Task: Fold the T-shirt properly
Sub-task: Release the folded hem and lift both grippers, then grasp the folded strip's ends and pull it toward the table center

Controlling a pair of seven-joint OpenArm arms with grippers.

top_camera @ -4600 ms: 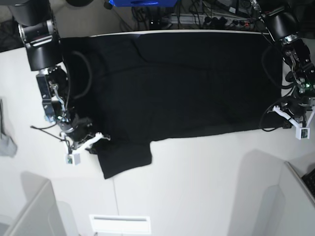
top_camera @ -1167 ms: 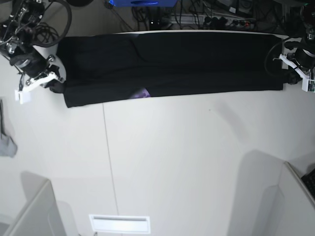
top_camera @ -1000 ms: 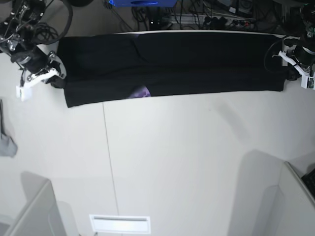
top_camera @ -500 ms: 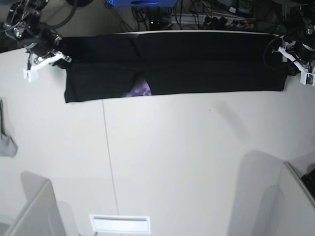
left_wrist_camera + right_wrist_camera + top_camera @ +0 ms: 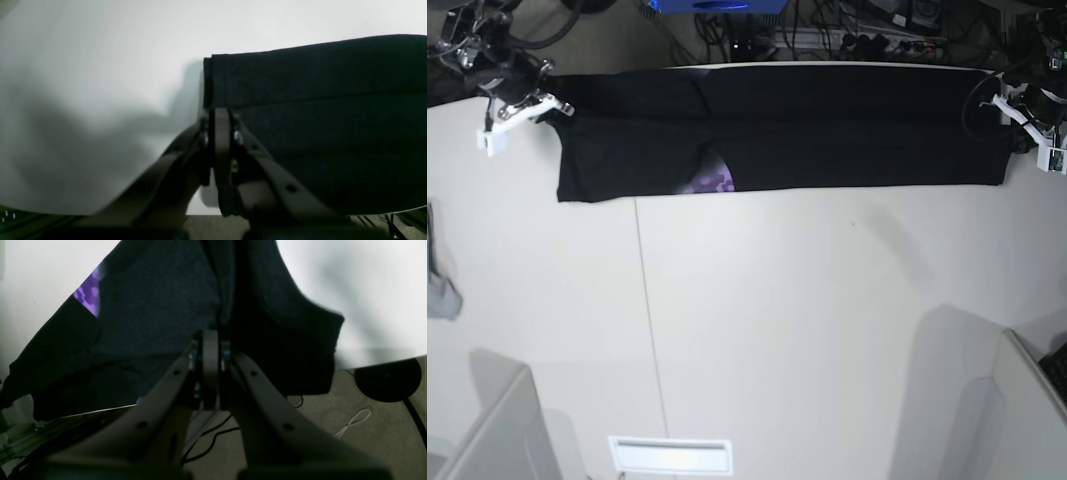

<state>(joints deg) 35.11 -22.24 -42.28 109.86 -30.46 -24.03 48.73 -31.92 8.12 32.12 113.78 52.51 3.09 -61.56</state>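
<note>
Large black cloth T-shirt [image 5: 827, 130] stretched as a folded band along the white table's [image 5: 807, 330] far edge; left gripper [image 5: 1024, 128] and right gripper [image 5: 539, 103] each pinch one end, jaws pressed together on fabric.

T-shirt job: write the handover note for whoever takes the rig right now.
Left gripper: shut on the T-shirt at one end of its folded edge.
Right gripper: shut on the T-shirt at the other end.
The T-shirt lies along the far edge of the table as a long band, a bit of purple print peeking out at its near edge.
Done: one lengthwise fold.
Left: let go, tuck the print in, then probably fold the band across into a compact stack.
</note>
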